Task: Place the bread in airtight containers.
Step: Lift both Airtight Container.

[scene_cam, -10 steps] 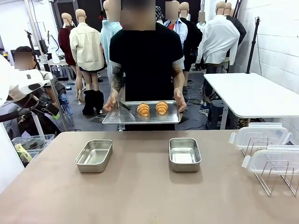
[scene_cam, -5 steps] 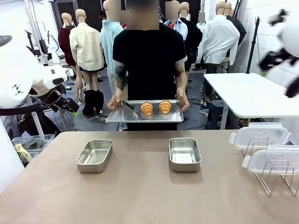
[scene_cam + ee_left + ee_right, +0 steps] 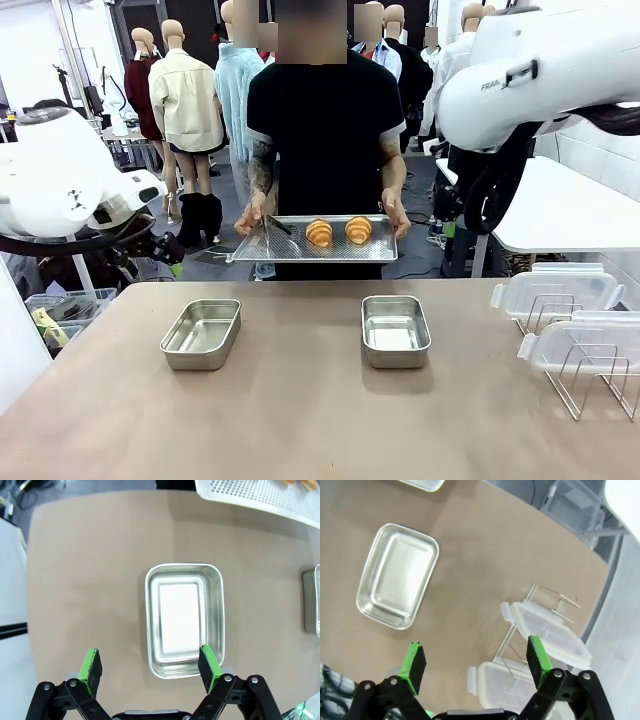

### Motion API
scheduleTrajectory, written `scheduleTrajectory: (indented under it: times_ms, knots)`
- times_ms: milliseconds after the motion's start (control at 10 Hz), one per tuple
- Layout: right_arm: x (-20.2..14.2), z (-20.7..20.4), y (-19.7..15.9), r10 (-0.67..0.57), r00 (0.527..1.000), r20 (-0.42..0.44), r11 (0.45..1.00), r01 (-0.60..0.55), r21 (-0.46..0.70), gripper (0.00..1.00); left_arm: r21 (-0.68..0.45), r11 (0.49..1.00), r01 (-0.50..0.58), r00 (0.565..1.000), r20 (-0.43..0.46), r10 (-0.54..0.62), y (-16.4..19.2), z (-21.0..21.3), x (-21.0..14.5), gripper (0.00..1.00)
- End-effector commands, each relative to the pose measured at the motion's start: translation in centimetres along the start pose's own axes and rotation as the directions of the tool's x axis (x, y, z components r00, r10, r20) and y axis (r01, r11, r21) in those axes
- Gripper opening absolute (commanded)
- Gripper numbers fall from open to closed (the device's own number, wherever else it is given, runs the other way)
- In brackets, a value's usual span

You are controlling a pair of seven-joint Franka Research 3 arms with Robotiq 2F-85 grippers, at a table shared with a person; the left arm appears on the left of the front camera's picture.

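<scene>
Beyond the table (image 3: 300, 425), a person's (image 3: 325, 125) tray (image 3: 258, 252) carries two croissants (image 3: 320, 233) (image 3: 358, 230).

White table (image 3: 560, 215) beside white brick wall (image 3: 612, 162).

White rounded right arm (image 3: 540, 70), black left tool (image 3: 150, 664), green pads (image 3: 91, 666)

The left gripper (image 3: 151, 664) is pointing downward, its jaws standing wide apart. The right gripper (image 3: 476, 657) is also facing down, its jaws spread fully.
</scene>
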State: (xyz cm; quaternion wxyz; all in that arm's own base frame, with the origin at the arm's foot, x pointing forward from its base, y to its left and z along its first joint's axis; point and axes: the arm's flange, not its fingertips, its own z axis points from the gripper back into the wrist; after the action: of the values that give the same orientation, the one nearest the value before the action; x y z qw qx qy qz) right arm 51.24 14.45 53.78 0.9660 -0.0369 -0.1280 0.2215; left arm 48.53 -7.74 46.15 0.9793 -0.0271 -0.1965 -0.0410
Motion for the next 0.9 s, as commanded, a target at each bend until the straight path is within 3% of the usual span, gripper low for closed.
scheduleTrajectory:
  times_ms: [0, 200, 300, 600, 800]
  knots:
    - [0.9, -0.4, 0.7, -0.094, 0.995, 0.028, 0.996, 0.094, -0.008, 1.0, -0.041, 0.998, -0.041, 0.999, -0.017, 0.04, 0.1, -1.8, 1.9, 1.0]
    - [0.1, -2.1, 1.0, -0.089, 0.996, 0.007, 0.995, 0.088, 0.04, 1.0, 0.038, 0.992, -0.124, 0.992, -0.016, 0.124, -0.2, -2.7, 1.5, 1.0]
    - [0.7, -1.4, 0.3, -0.063, 0.998, -0.005, 0.998, 0.063, 0.007, 1.0, -0.021, 0.999, -0.045, 0.998, -0.034, 0.044, 0.1, -2.7, 1.0, 1.0]
    - [1.4, -2.5, 0.6, -0.125, 0.992, 0.017, 0.992, 0.124, 0.034, 1.0, -0.014, 0.997, -0.07, 0.997, -0.037, 0.069, 0.0, -3.3, 1.3, 1.0]
    - [3.1, -7.3, 2.7, -0.144, 0.989, 0.025, 0.983, 0.14, 0.115, 1.0, -0.028, 0.998, -0.053, 0.993, -0.109, 0.05, 0.1, -5.9, 1.3, 1.0]
